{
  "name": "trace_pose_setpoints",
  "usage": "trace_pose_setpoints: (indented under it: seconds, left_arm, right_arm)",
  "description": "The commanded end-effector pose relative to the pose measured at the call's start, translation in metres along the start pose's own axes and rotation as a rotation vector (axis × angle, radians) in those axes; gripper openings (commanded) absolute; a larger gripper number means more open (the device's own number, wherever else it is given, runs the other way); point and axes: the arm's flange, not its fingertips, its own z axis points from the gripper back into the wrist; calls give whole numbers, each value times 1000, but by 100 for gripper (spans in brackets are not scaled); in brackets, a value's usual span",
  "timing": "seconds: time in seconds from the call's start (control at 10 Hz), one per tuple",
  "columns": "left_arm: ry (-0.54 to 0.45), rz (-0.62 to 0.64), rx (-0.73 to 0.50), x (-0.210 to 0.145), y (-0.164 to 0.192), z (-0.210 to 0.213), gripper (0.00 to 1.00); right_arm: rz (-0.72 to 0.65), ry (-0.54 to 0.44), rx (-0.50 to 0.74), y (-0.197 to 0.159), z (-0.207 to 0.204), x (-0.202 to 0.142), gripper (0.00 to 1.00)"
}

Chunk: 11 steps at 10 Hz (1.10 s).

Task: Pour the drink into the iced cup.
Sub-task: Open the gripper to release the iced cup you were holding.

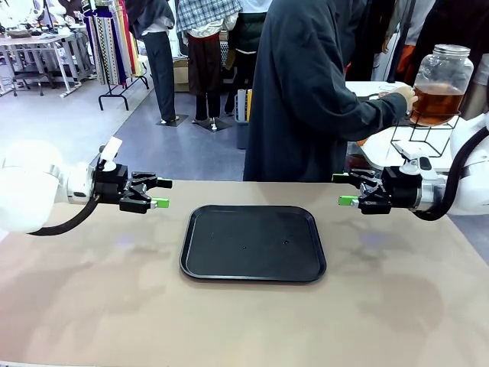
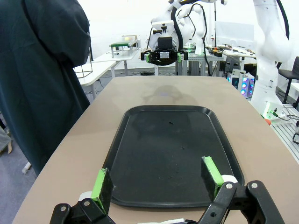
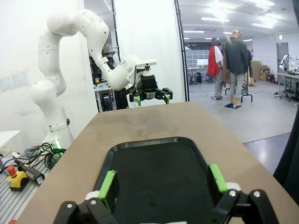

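Lying bare between wide-open, empty left gripper [image 1: 162, 193] and right gripper [image 1: 341, 189], a black tray [image 1: 253, 242]; person's hand [image 1: 400, 98] is holding the amber drink jar [image 1: 442, 84].

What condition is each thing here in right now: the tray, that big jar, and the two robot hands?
Black rectangular plastic tray: flat on the tan table, nothing on it.
Large clear glass jar with metal lid: lid on, about half full of amber-brown drink, upright on a black wire stand, the person's hand on it.
Left hand: open, holding nothing, above the table.
Right hand: open, holding nothing, above the table.
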Motion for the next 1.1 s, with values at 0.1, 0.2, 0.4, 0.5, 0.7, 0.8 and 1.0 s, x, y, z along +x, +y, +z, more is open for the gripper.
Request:
trace_pose_setpoints:
  seconds: [0.1, 0.2, 0.4, 0.5, 0.7, 0.8, 1.0]
  left_arm:
    - [5, 9, 3, 2, 1, 0, 100]
    - [5, 9, 3, 2, 1, 0, 100]
    - [5, 9, 3, 2, 1, 0, 100]
    - [5, 9, 3, 2, 1, 0, 100]
    - [5, 9, 3, 2, 1, 0, 100]
    - [5, 9, 3, 2, 1, 0, 100]
    - [5, 9, 3, 2, 1, 0, 100]
  right_arm:
    - [4, 1, 3, 0, -2, 6, 100]
    - [4, 1, 3, 0, -2, 6, 100]
    - [4, 1, 3, 0, -2, 6, 100]
    - [4, 1, 3, 0, -2, 6, 100]
    - [4, 1, 3, 0, -2, 6, 100]
    - [4, 1, 3, 0, -2, 6, 100]
    - [4, 1, 3, 0, -2, 6, 100]
